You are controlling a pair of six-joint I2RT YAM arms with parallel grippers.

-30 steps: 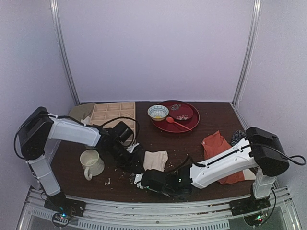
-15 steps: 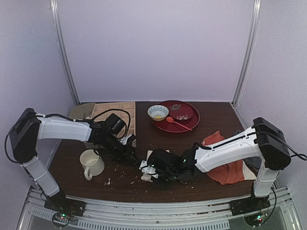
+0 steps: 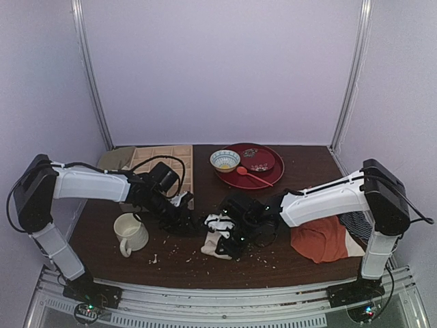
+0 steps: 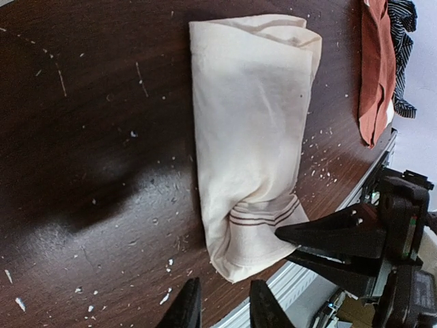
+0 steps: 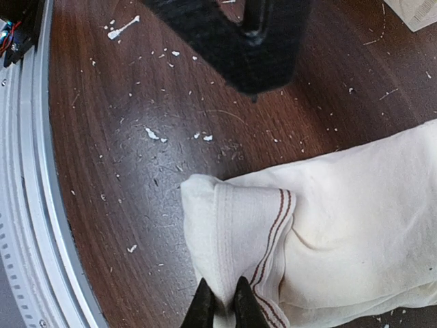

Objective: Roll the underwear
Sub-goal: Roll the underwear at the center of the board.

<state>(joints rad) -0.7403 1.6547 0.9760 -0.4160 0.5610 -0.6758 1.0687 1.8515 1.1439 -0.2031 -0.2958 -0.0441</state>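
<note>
- The room: pale lilac walls [image 3: 218,68] close three sides. The top camera shows them, and the left wrist camera a bit of one; both wrist cameras see mostly the tabletop.
- One table [image 3: 293,263] of dark brown wood, with many small white crumbs on it. They are clear in the wrist views and only faint specks from above.
- Two arms. The left gripper [image 4: 222,311] hangs just beside the striped end of the underwear [image 4: 249,137]. Its fingers stand about half apart with only bare wood between them, and it holds nothing. The right gripper [image 5: 218,304] has its fingers pressed together on a fold of that same end.
- One orange-red garment [image 3: 319,240] at the right, with one dark striped cloth [image 3: 358,222] touching its right side.
- One wooden tray [image 3: 160,162] with compartments, at the far left.
- The underwear is one cream piece, folded into a long bundle at the middle front of the table, between the two grippers. Its thin red-brown stripes show only in the wrist views.
- One red plate [image 3: 273,174] at the far middle.
- One cream mug [image 3: 130,232] at the left front.
- One small bowl [image 3: 224,160] at the plate's left edge.
- One red spoon [image 3: 249,175] on the plate.
</note>
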